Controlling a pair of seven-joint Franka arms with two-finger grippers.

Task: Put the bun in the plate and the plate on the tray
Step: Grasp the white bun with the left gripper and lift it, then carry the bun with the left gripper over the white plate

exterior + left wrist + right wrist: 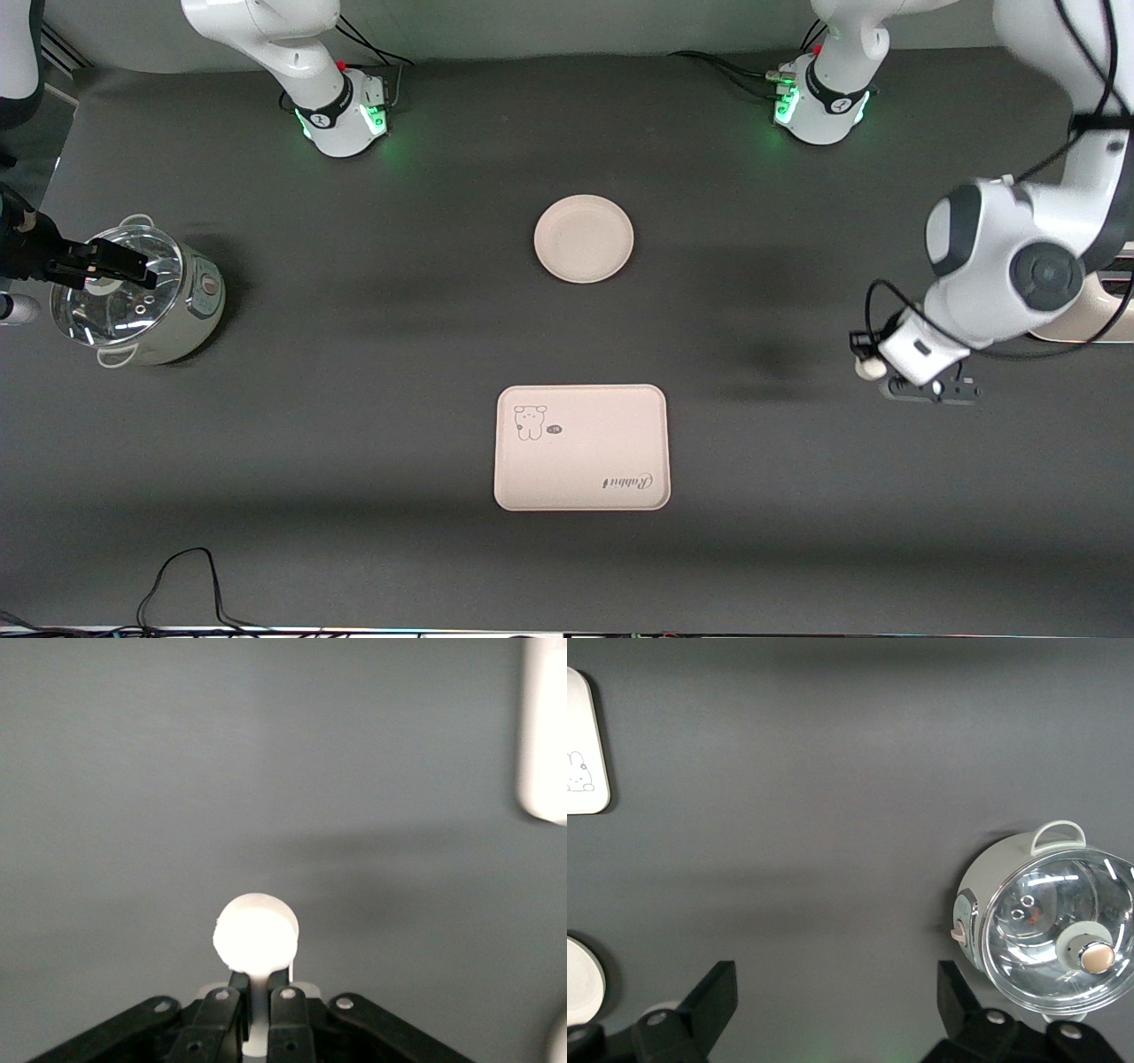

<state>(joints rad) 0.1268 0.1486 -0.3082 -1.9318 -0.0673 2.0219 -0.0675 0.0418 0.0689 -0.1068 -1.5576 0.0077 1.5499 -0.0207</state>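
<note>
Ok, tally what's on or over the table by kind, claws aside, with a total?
Bun: 1, held in the left claw over bare table
Plate: 1
Tray: 1
Lidded pot: 1, under the open right claw
Cream appliance: 1, at the right edge of the front view
Total: 5

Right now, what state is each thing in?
bun: held in left pincer, up over bare table
plate: empty, on table
tray: empty, nearer the front camera than the plate
pot: glass lid on
cream appliance: on table, partly hidden by the left arm
right pincer: open, above the pot
</note>
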